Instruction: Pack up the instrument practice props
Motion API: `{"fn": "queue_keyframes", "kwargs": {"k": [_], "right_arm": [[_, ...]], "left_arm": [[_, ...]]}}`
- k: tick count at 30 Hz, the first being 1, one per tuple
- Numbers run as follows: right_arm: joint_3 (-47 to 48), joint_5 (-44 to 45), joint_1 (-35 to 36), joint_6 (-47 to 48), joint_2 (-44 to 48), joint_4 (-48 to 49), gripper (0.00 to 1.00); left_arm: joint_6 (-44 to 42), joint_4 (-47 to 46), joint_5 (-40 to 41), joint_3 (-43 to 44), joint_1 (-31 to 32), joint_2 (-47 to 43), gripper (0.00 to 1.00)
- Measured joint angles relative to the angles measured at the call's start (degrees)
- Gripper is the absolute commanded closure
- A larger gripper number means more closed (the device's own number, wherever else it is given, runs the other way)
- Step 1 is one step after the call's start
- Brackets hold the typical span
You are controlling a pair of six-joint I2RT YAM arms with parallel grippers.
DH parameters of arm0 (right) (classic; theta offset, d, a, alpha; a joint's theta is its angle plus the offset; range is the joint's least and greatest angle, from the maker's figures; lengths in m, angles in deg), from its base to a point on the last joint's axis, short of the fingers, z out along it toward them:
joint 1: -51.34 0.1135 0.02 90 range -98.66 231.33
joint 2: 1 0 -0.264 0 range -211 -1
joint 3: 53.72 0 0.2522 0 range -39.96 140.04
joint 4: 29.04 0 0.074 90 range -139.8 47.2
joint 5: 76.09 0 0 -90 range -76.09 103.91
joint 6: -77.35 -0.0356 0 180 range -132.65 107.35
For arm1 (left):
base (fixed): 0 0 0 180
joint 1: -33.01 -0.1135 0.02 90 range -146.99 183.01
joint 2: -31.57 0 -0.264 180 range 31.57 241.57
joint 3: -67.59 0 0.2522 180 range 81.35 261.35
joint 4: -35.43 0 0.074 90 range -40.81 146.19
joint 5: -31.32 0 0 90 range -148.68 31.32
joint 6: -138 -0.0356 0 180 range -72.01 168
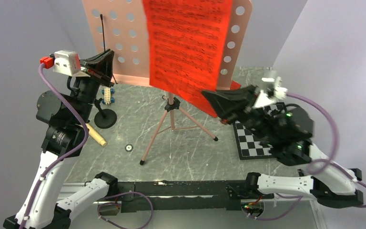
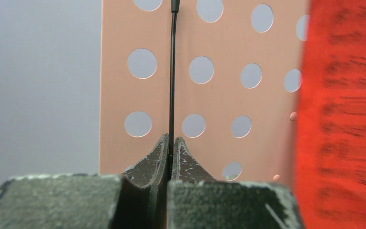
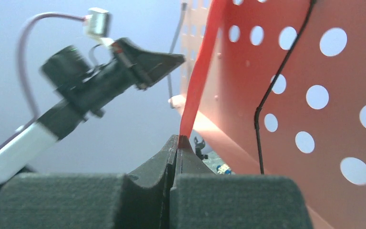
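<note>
left wrist view: left gripper clamped on one thin black wire rising in front of pink perforated desk. right gripper pinches lower corner of red sheet-music pages hanging off desk; page count unclear. top view: one music stand, three tripod legs on table. one black round-base mic stand beside left arm, one beige stick partly hidden under it. one chessboard below right arm. one toy block car near desk's lower edge.

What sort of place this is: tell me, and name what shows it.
Likely a robot lab cell: two robot arms bolted to a scratched table, bare grey walls, staged props like a pink music stand and chessboard.
</note>
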Motion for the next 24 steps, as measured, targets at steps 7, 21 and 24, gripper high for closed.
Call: {"fn": "queue_keyframes", "kwargs": {"k": [7,21,24], "right_arm": [[-2.4,-15.1,0.0,7.3,10.8,-11.6,1.0],[-25.1,-4.2,0.0,11.3,15.1,-33.1,1.0],[-28.0,5.9,0.0,8.8,19.1,-33.0,1.0]], "left_arm": [[0.2,-1.4,0.6,-0.6,0.0,0.4,0.63],[3.9,-1.9,4.1,-9.3,0.0,-9.2,0.01],[6.4,-1.6,5.2,-13.8,0.0,-15.6,0.01]]}}
